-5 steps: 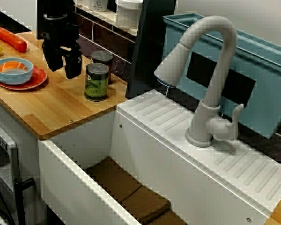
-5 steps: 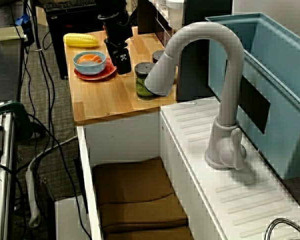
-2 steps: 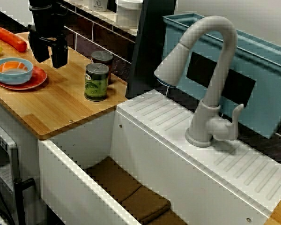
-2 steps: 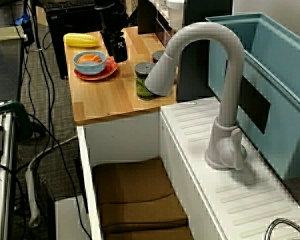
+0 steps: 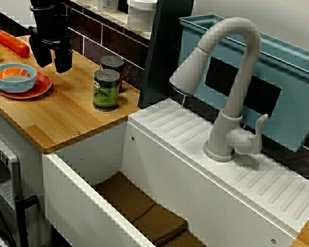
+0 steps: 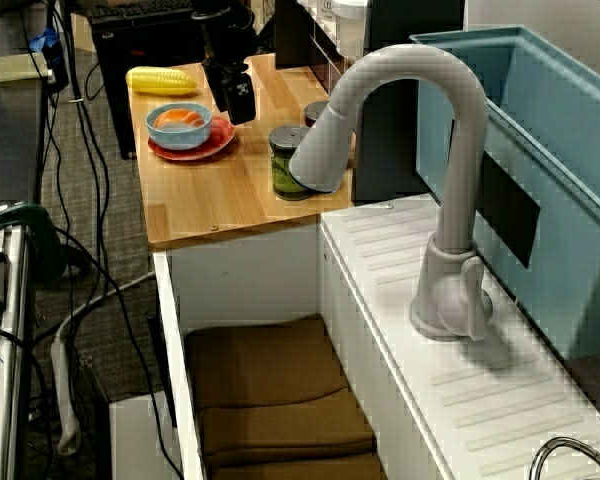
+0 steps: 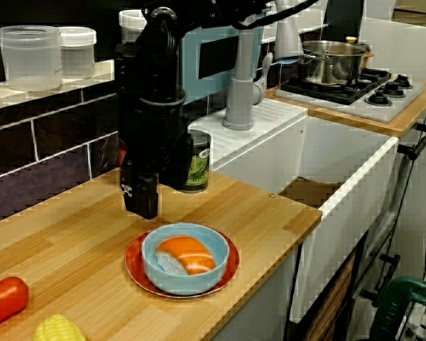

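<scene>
Pincer [image 5: 52, 66] open, empty, above counter [image 5: 67, 121], near bowl [image 5: 14, 77]; arm partly hides can [image 7: 197, 162].

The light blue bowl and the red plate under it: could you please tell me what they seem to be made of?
Light blue round bowl: probably plastic, possibly glazed ceramic; smooth, even colour with a soft sheen. Red round plate: likely the same, glossy, a thin rim catching light.
</scene>
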Motion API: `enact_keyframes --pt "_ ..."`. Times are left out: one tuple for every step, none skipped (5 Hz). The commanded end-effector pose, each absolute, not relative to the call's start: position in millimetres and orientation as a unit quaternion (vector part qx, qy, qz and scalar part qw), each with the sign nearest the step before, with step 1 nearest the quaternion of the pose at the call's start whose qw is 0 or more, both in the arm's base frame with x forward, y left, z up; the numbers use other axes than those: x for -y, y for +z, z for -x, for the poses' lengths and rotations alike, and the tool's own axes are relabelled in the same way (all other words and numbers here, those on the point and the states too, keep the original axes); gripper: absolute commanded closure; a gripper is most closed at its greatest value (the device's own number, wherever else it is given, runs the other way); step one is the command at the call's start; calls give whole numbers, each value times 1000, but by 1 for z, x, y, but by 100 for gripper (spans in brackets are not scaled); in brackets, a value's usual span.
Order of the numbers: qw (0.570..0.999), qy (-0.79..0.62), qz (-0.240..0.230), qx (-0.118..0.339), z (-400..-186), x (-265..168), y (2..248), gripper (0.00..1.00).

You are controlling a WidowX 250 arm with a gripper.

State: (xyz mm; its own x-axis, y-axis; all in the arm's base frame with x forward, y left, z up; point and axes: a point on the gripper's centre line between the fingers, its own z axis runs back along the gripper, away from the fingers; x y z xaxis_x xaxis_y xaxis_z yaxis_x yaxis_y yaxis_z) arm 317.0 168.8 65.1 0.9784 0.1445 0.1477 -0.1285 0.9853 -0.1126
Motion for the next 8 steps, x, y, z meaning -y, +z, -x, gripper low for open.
enact_keyframes --pt "993 67 42 87 -321 -178 85 0" --pt "993 65 42 84 -320 -178 87 0" --pt "994 64 47 82 -319 -182 90 0" --pt "994 63 48 79 -317 -184 92 0" --pt "994 63 44 72 -315 -185 92 0" --pt "995 64 41 72 -315 -187 91 0" --pt "994 69 40 73 -316 -191 90 0" --pt "994 69 41 71 -316 -191 91 0"
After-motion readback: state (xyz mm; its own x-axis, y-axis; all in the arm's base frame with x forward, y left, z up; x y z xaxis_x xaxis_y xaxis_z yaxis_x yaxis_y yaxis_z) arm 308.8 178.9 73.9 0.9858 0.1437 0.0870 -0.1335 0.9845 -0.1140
